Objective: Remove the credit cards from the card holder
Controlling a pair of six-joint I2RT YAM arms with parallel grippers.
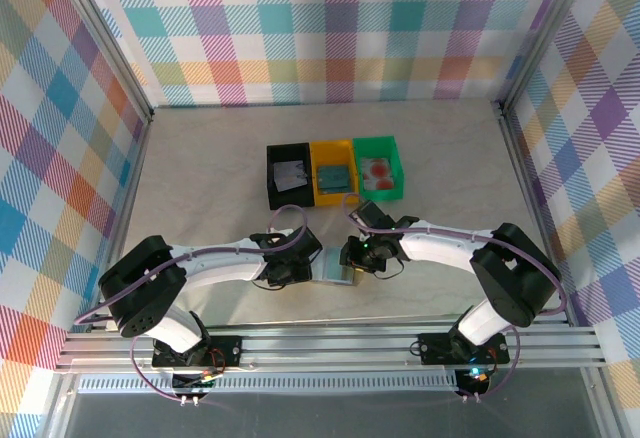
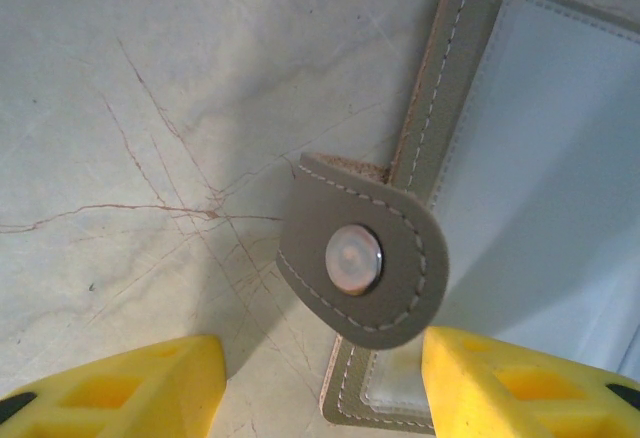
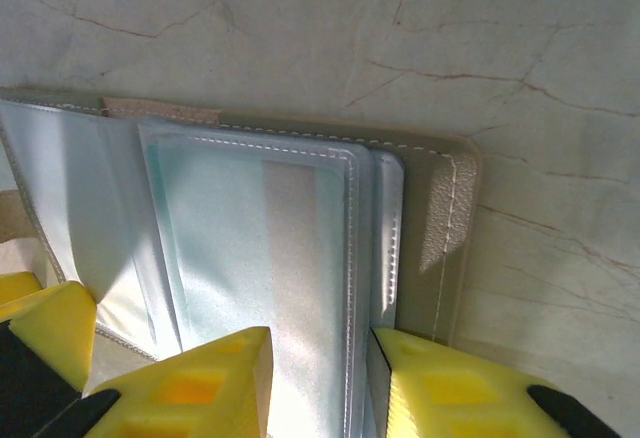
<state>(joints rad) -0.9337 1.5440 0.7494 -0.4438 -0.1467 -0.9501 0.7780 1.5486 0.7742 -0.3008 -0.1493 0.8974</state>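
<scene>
Card holder [image 1: 330, 270] lies open at the middle of the table's [image 1: 200, 198] near edge, between both grippers. Left gripper [image 2: 322, 353]: jaws apart, straddling the holder's edge below its snap tab [image 2: 362, 263]. Right gripper [image 3: 320, 343]: fingers flank the clear pocket leaves [image 3: 300, 248]; whether they pinch cannot be told. Credit cards [image 1: 333, 176] lie one per tray in the trays [image 1: 272, 183] toward the table's middle.

Row of 3 at middle of table [image 1: 200, 178]: black tray [image 1: 274, 186], yellow tray [image 1: 318, 194], green tray [image 1: 397, 163], cards [image 1: 333, 176] inside. Toward near edge: card holder [image 1: 330, 270], left gripper [image 1: 300, 266] and right gripper [image 1: 352, 258] at its sides.
</scene>
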